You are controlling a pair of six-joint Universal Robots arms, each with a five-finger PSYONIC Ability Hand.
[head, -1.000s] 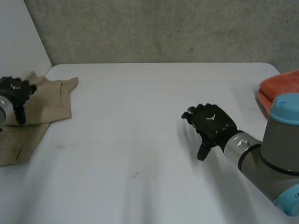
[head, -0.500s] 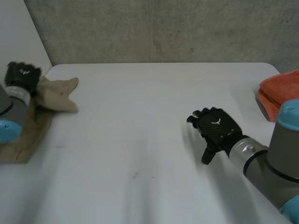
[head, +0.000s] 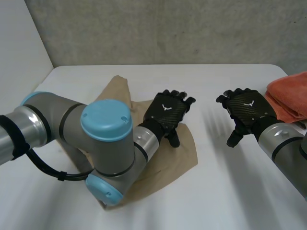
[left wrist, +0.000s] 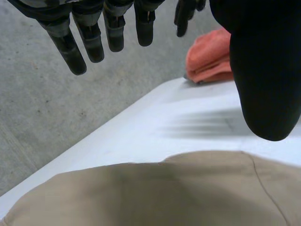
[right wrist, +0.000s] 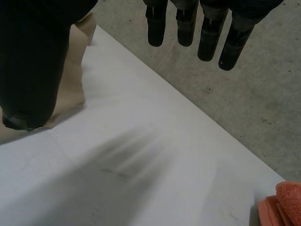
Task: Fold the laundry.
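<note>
The tan cloth (head: 184,153) lies near the middle of the white table (head: 216,191). The left hand (head: 167,111) is over it, fingers straight, holding nothing. The right hand (head: 245,109) is open too, holding nothing. An orange towel (head: 290,93) sits at the right edge.

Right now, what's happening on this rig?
The left hand is open above a tan cloth that lies rumpled and unfolded mid-table, partly under the left arm; it grips nothing. The right hand is open too, over bare white table beside the cloth. A folded orange cloth sits at the table's right edge. No fold made yet.
</note>
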